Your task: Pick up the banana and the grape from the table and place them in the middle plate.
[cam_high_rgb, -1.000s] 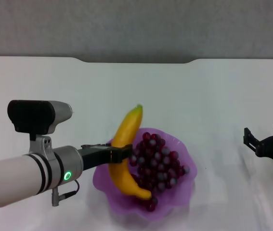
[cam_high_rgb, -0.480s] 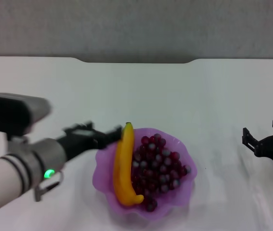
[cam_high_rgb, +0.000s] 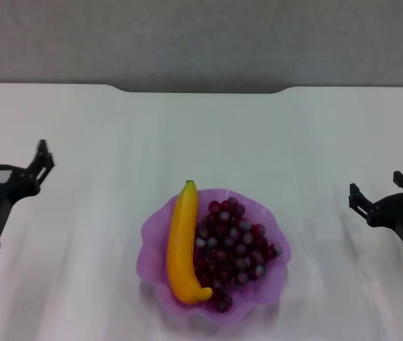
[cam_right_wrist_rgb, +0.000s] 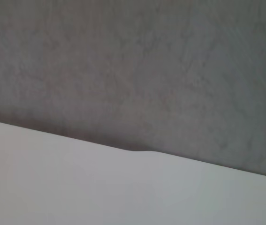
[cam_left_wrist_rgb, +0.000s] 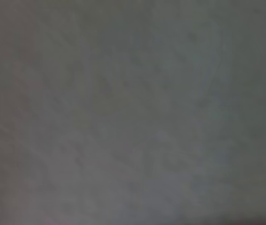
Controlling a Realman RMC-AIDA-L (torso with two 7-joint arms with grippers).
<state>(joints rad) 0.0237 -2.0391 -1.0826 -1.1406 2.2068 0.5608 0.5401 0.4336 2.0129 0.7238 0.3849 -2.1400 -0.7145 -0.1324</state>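
The purple scalloped middle plate (cam_high_rgb: 272, 273) sits on the white table (cam_high_rgb: 201, 135) at the front centre. Inside it, along its left side, lies the yellow banana (cam_high_rgb: 181, 245) with its stem end pointing away from me. The grape (cam_high_rgb: 234, 245) bunch fills the plate's right part, touching the banana. My left gripper (cam_high_rgb: 13, 158) is open and empty at the far left, well away from the plate. Off to the far right, my right gripper (cam_high_rgb: 380, 192) is also open and holds nothing. Neither wrist view shows any fingers or fruit.
A grey wall (cam_high_rgb: 201, 39) rises behind the table's far edge, which has a shallow notch in the middle. The right wrist view shows only that table (cam_right_wrist_rgb: 100, 187) edge and wall (cam_right_wrist_rgb: 147, 70); the left wrist view shows plain grey.
My left gripper let go of the banana, which settled flat into the plate beside the grapes, and the left arm drew back to the far left. The right gripper barely shifted.
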